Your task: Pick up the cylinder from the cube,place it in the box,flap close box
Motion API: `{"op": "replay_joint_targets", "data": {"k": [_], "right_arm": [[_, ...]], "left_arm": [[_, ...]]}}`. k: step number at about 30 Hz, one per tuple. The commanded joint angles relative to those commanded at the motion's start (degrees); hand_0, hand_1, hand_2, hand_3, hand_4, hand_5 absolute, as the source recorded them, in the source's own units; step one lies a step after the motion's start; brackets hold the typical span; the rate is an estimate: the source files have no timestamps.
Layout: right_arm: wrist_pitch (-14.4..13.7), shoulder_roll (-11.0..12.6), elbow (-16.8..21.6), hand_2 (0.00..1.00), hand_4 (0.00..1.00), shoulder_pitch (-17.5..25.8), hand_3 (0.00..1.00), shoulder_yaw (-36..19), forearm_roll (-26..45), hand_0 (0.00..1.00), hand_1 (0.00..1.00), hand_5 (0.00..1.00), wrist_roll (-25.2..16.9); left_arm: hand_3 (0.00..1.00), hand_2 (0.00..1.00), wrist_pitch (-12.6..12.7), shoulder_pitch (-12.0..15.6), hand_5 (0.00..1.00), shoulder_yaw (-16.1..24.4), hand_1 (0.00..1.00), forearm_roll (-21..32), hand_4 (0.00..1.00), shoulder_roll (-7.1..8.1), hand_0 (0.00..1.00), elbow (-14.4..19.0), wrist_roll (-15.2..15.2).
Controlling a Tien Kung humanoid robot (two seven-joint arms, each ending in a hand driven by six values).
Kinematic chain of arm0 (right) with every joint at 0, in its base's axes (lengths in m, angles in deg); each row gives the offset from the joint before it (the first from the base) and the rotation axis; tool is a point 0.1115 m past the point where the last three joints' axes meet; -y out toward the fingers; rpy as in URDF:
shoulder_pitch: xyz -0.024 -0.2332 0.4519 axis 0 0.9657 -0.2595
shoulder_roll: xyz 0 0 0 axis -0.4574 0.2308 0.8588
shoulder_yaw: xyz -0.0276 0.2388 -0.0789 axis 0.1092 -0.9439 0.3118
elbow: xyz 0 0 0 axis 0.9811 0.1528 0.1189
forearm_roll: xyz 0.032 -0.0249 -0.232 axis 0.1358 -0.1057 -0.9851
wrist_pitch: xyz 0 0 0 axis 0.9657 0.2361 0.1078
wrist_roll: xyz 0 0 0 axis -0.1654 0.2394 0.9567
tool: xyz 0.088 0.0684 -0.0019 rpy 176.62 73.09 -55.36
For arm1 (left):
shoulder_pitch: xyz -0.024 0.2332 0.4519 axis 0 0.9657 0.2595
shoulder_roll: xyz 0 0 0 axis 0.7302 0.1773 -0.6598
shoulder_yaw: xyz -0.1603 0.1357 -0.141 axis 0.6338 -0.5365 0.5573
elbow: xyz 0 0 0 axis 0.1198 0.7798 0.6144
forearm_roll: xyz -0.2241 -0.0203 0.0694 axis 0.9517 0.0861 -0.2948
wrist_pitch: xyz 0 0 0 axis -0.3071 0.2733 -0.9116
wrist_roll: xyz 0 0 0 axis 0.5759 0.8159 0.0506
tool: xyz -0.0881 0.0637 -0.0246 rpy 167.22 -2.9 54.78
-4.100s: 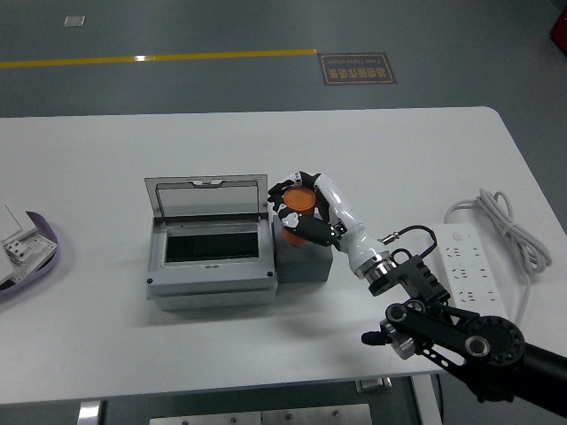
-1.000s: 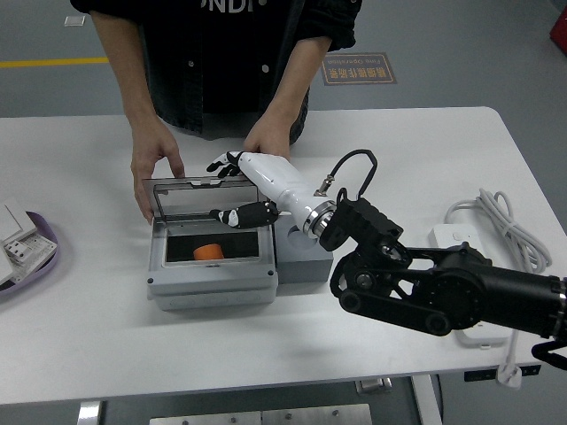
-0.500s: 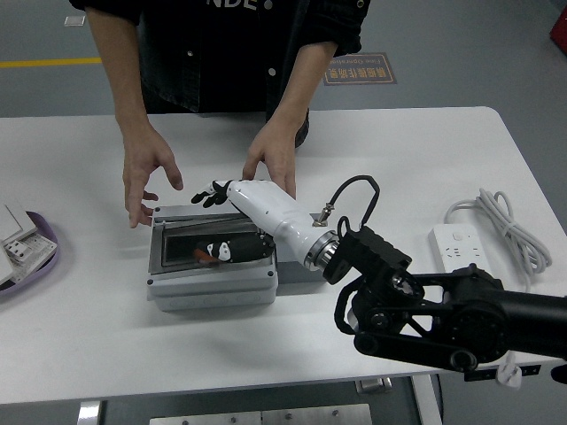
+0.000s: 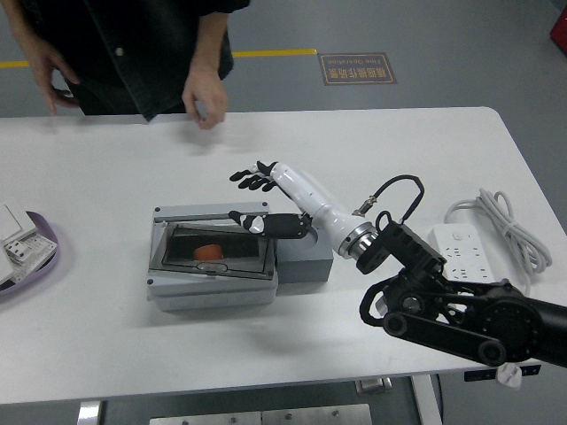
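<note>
You have a white table (image 4: 133, 354) over grey floor with a yellow line (image 4: 266, 53). The grey box (image 4: 213, 261) sits left of centre, lid down, the orange cylinder (image 4: 209, 252) visible inside through it (cube (image 4: 306, 261) touching its right side). Your right hand (image 4: 266, 199) hovers spread above the lid, holding nothing. A power strip (image 4: 465, 252) lies near the right edge; the person's hand (image 4: 205, 96) hangs over the far edge.

White worktop (image 4: 106, 168) carries a grey box (image 4: 211, 282) at centre, a dark grey cube (image 4: 304, 261) touching its right side, a white power strip (image 4: 463, 254) far right, a purple-rimmed tray (image 4: 40, 263) at left edge.
</note>
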Motion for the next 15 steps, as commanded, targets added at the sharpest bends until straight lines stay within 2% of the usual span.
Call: {"op": "replay_joint_targets", "data": {"k": [4,8,15], "right_arm": [[-0.9,2.3,0.4,0.680,0.727,4.3,0.707,-6.9,-0.3,0.624,0.658,0.320,-3.8],[-1.2,3.0,-1.0,0.680,0.727,8.7,0.707,-13.9,3.7,0.624,0.658,0.320,-8.2],[2.5,1.9,-6.0,0.648,0.704,14.8,0.676,-22.9,15.4,0.626,0.639,0.302,-17.5]], "left_arm": [[0.606,0.561,0.1,0.2,0.172,-0.3,0.561,0.5,0.718,-0.18,0.515,0.0,-0.2],[0.606,0.561,0.1,0.5,0.172,-0.4,0.561,0.7,0.718,-0.42,0.515,0.0,-0.3],[0.607,0.561,0.2,0.7,0.170,-0.6,0.561,0.7,0.718,-0.47,0.514,-0.1,-0.4]]}}
